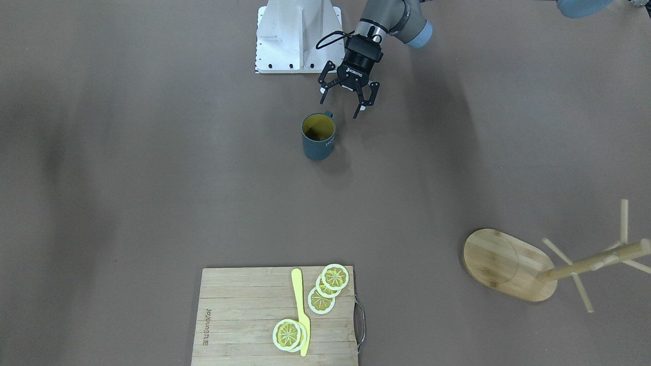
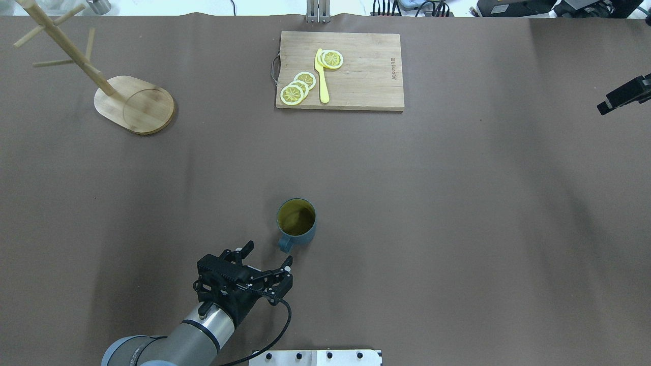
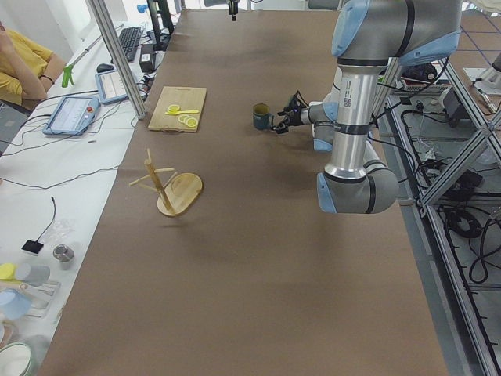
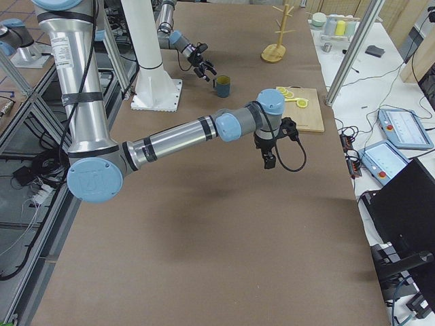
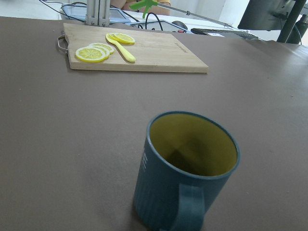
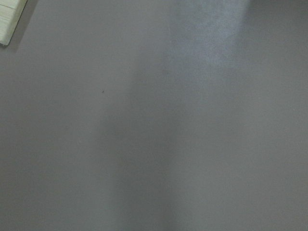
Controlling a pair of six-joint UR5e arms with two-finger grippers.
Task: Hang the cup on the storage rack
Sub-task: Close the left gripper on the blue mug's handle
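The cup (image 1: 318, 136) is a dark blue-grey mug with a yellow inside. It stands upright on the table, its handle towards the robot; it also shows in the overhead view (image 2: 296, 223) and the left wrist view (image 5: 187, 173). My left gripper (image 1: 341, 100) is open and empty, just short of the handle on the robot's side, also seen from overhead (image 2: 268, 253). The storage rack (image 2: 135, 104), a wooden mug tree on an oval base, stands far off at the table's far left (image 1: 506, 264). My right gripper (image 2: 623, 95) hangs over the table at the right; it is open.
A rectangular wooden cutting board (image 2: 356, 76) with lemon slices (image 2: 297, 87) and a yellow knife (image 2: 322, 76) lies at the far middle edge. The robot's white base plate (image 1: 297, 38) is right behind the left gripper. The right wrist view shows almost only brown table.
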